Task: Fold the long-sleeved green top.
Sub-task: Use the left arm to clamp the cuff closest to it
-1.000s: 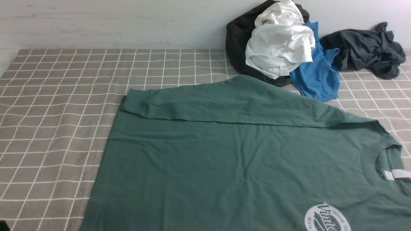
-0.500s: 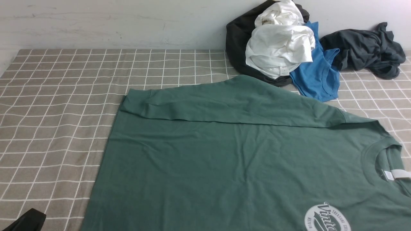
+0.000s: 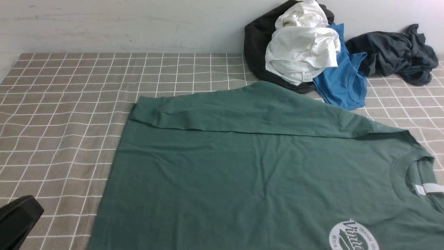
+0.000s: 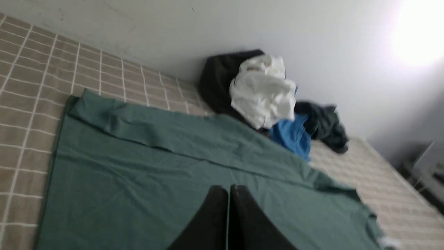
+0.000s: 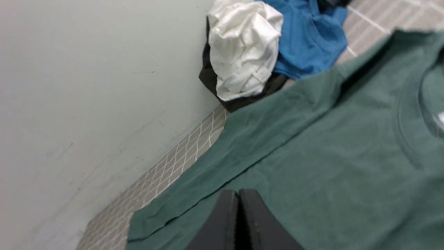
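I have before me the green long-sleeved top (image 3: 215, 173), which is spread out wide on the tabletop (image 3: 62, 121), in the middle and toward the robot's right side. Its far sleeve (image 3: 242, 114) is laid back over the body of the top, along the far edge. The neck opening (image 3: 407, 173) is directed to the right, with the white label (image 3: 433, 188) inside it, and the round white logo (image 3: 353, 236) lies at the near border of my front view, which cuts the lower part of the print. My left hand (image 4: 229, 189) is fully closed, its two fingertips against each other, and it has hold of nothing. My right hand (image 5: 242, 192) is also fully closed and holds nothing. In the front view I see a dark part of the left arm (image 3: 19, 220) at the near left corner, beside the top. Behind the top there is a pile, with a white garment (image 3: 301, 52) on a black garment (image 3: 256, 41). The blue top (image 3: 343, 83) is just to the right of the white one, and a crumpled dark grey garment (image 3: 399, 52) lies more to the right, near the wall (image 3: 121, 24).
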